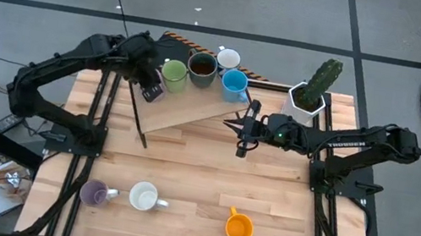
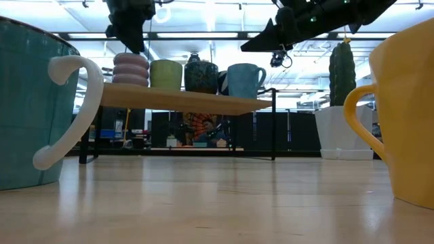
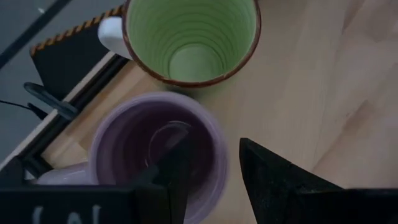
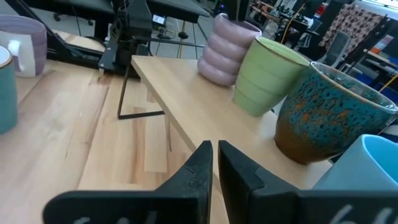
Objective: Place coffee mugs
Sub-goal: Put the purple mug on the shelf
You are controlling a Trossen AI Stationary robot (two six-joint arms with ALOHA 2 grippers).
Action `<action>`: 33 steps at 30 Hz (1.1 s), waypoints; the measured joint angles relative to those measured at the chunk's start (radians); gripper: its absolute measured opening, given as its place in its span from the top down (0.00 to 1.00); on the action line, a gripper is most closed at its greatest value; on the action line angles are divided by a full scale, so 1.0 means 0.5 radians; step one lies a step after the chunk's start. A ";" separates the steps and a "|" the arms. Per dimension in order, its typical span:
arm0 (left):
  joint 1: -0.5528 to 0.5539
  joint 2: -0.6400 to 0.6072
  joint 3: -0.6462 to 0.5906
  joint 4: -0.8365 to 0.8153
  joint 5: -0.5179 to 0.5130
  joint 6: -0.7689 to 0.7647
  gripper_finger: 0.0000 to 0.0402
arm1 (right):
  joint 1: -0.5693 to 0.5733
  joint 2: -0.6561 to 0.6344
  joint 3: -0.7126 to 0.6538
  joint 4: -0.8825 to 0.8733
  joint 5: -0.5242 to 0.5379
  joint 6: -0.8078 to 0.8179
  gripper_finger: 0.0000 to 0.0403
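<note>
High view first: I see a raised wooden shelf at the far side of the table, carrying a row of mugs. From left to right these are a purple mug under my left gripper, a green mug, a dark brown mug, a white mug set slightly farther back, and a blue mug. In the left wrist view, one of the left gripper's fingers sits inside the purple mug and the other outside, straddling its rim with the jaws parted, and I cannot tell whether they actually touch the wall. The green mug stands just beside the purple one on the shelf. My right gripper hangs above the table off the shelf's right end, near the blue mug, and the right wrist view shows its fingers nearly together with nothing between them. Along the near edge of the table stand three more mugs, well apart: a second purple mug at the left, a teal mug with a white inside beside it, and an orange mug to the right. A white pot with a cactus stands at the far right.
</note>
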 joint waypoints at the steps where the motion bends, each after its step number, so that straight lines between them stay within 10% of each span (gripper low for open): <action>1: 0.013 0.012 0.000 -0.004 0.012 0.001 0.65 | 0.000 0.000 0.000 0.000 -0.001 0.000 0.92; 33: -0.041 0.171 -0.005 -0.283 0.000 0.390 0.65 | 0.000 0.001 0.000 0.134 -0.070 0.101 0.92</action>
